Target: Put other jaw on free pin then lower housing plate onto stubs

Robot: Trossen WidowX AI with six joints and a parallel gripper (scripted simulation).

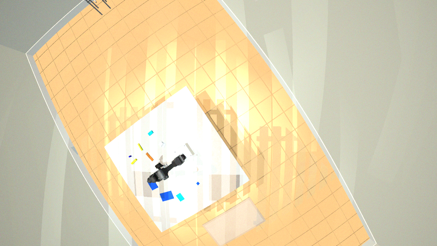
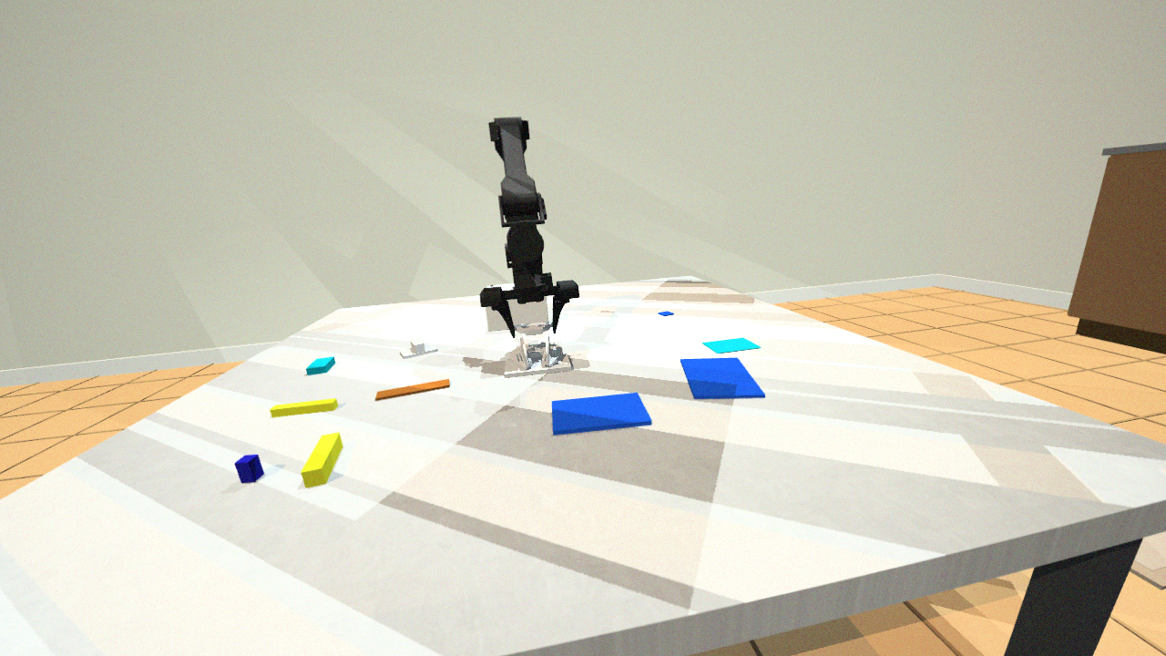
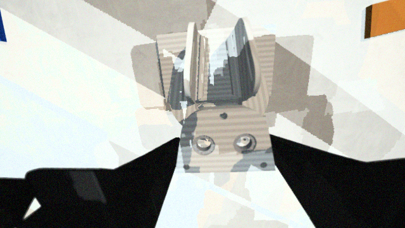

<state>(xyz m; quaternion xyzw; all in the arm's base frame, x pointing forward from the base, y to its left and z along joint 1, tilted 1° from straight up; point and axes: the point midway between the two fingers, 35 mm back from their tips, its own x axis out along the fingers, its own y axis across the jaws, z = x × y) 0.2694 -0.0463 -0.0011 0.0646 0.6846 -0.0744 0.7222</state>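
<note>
My gripper (image 2: 535, 331) (image 3: 221, 140) is shut on the pale housing plate (image 2: 532, 326) (image 3: 225, 128), fingertips at its two side edges. The plate has two large round holes and looks roughly level. It hangs above the base (image 2: 521, 373) (image 3: 267, 57), low over the near part of the jaw assembly in the wrist view. The left jaw (image 3: 190, 60) and right jaw (image 3: 246, 60) stand up from the base, spread apart beyond the plate. The plate hides the stubs and most of the gear teeth, so I cannot tell whether it touches anything or whether the teeth mesh.
An orange bar (image 1: 149, 156) (image 2: 413, 389) (image 3: 386, 19) lies beside the base. A small white part (image 1: 163, 143) (image 2: 418, 350) lies farther off. Two blue plates (image 1: 166, 196) (image 2: 600, 413) (image 2: 722, 377) lie on the other side. Yellow bars (image 2: 303, 406) (image 2: 322, 459) and a dark blue block (image 2: 249, 468) lie farther away.
</note>
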